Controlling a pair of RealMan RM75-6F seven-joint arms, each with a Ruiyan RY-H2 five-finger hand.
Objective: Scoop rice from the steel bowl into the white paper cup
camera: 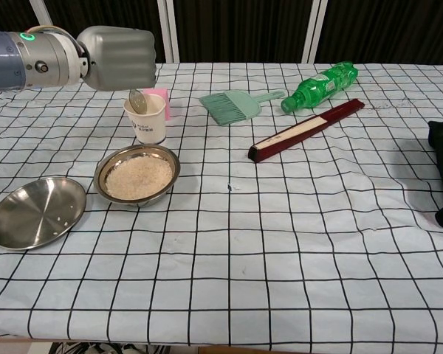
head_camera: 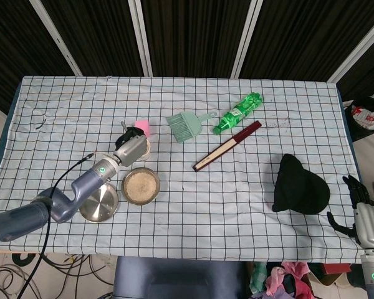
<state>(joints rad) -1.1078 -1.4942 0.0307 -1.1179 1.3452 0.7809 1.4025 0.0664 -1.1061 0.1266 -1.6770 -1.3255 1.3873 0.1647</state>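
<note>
The white paper cup carries a small dark print on its side, seen in the chest view, but the letters are too small to read. The green bottle has a label that shows no legible words in either view. Nothing else on the table bears text, numbers or signs that can be read.

a robot lab test station: a table in a checked cloth, dark curtain panels behind, cables on the floor.
</note>
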